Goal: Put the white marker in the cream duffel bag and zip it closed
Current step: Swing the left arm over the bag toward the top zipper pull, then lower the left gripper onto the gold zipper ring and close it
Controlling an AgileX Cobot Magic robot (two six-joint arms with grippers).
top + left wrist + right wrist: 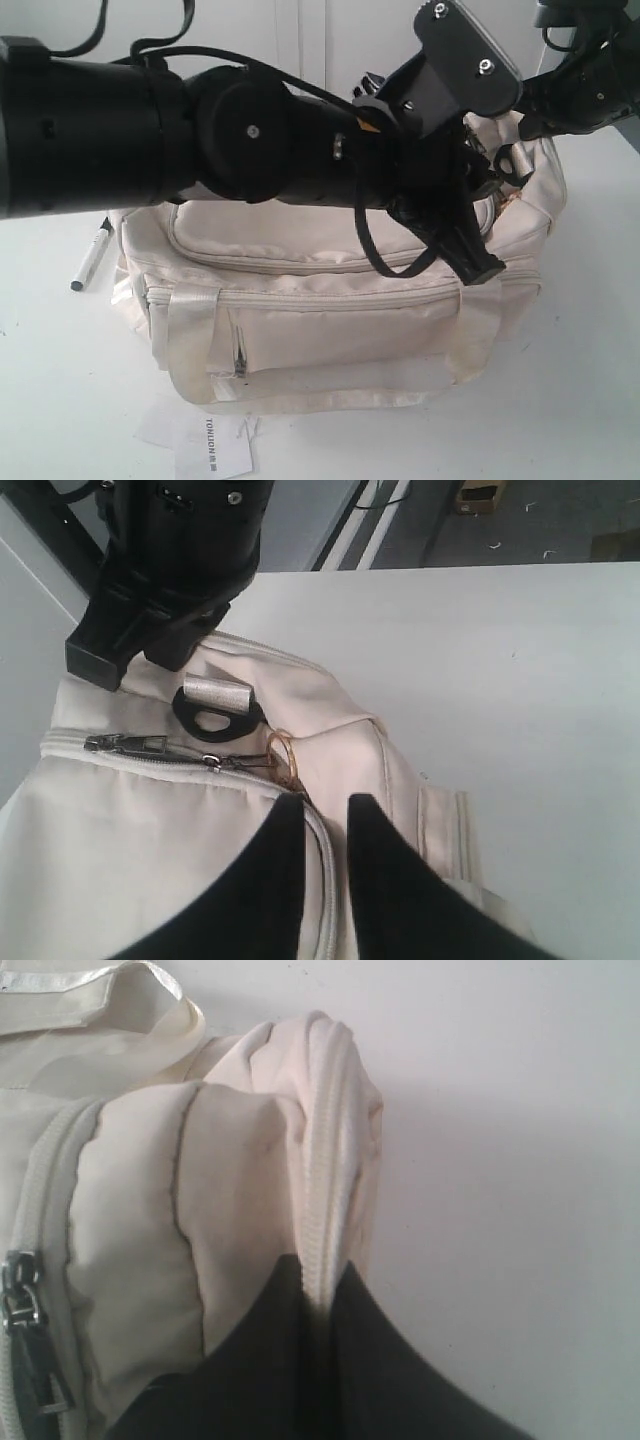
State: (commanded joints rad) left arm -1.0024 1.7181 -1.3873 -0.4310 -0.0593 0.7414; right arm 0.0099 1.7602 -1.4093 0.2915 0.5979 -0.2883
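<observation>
The white marker (92, 258) lies on the table to the left of the cream duffel bag (330, 340), outside it and far from both grippers. My left arm reaches across the top of the bag to its right end. There my left gripper (328, 805) stands slightly open, its black fingers (285, 825) either side of the top zip track with nothing clamped. Two zip pulls (125, 743) sit just beyond. My right gripper (318, 1285) is shut on a raised fold of the bag's end seam (325, 1140), pinching the fabric up.
A white paper tag (215, 445) with printed text lies in front of the bag. A black D-ring buckle (215, 715) and a gold ring (282, 750) sit at the bag's end near my left fingers. The right arm (590, 90) hangs over the bag's far right corner.
</observation>
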